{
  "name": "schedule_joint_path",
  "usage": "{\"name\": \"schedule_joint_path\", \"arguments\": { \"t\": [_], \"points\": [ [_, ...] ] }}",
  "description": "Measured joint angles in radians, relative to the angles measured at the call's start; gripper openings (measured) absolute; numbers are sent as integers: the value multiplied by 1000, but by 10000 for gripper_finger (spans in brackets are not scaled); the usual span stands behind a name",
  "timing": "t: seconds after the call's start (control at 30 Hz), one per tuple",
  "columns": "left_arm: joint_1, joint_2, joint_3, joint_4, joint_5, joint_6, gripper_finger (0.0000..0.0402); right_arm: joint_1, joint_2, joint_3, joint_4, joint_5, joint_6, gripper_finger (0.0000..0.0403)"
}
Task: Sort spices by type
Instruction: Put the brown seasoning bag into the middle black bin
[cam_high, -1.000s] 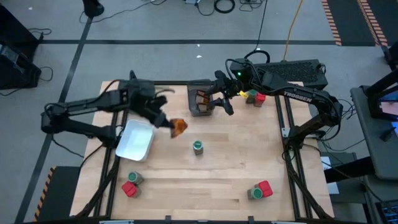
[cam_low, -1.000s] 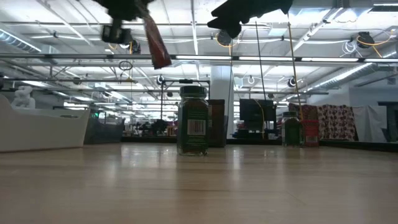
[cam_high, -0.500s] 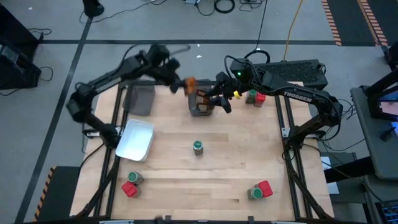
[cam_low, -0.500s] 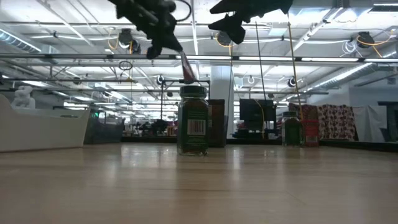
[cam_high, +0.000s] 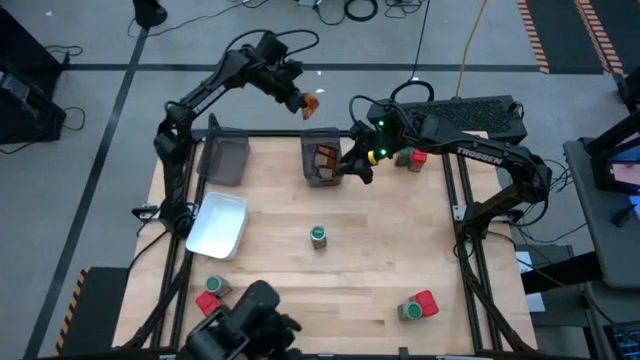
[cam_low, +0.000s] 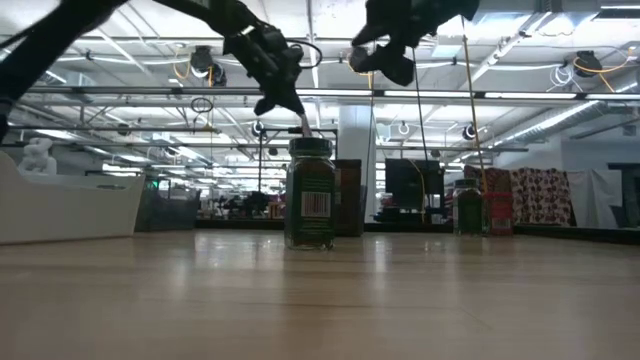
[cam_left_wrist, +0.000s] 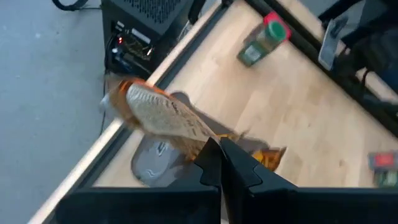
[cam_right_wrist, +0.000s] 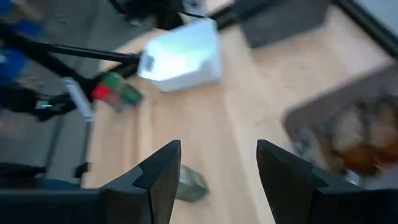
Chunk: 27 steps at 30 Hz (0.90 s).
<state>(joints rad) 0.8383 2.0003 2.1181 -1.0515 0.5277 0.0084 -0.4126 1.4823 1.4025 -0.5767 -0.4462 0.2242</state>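
My left gripper is high above the table's far edge, shut on a brown-orange packet of spice. Just nearer stands a dark grey bin with more packets lying in it. My right gripper hovers open at that bin's right side, with nothing between its fingers. A green-lidded jar stands upright in the middle of the table. Pairs of red containers and green-lidded jars sit at the near left, near right and far right. My left gripper pinches one end of the packet between its two shut fingers, slanting down from above. The rest of the packet sticks out beyond the fingertips. It is lifted clear, above the table's far edge and the bin.
A second dark grey bin stands at the far left, and a white tray lies nearer on the left. A dark shape juts in over the near edge. Bare wood lies between the middle jar and the right side.
My left gripper has carried the packet from beside the white tray toward the table's far edge, staying level and turning, past the bin with the packets. My right gripper has rolled at the wrist and stayed beside that bin. A dark shape has come in at the near edge.
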Motion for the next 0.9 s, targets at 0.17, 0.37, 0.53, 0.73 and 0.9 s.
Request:
{"name": "schedule_joint_path", "arguments": {
  "t": [0.17,0.37,0.53,0.73,0.9],
  "points": [
    [-9,34,8,46,11,-119,0,-2,-24,0,-47,101,-7,192],
    [-45,39,8,110,14,-242,0,-2,-80,0,-54,171,-33,192],
    [-84,39,8,139,-56,-354,0,-2,-144,0,-54,250,-93,192],
    [-128,29,8,235,-185,-554,0,-2,-196,0,-51,268,-109,192],
    [-176,21,8,250,-291,-742,0,2,-213,0,-63,268,-115,192]
  ]
}}
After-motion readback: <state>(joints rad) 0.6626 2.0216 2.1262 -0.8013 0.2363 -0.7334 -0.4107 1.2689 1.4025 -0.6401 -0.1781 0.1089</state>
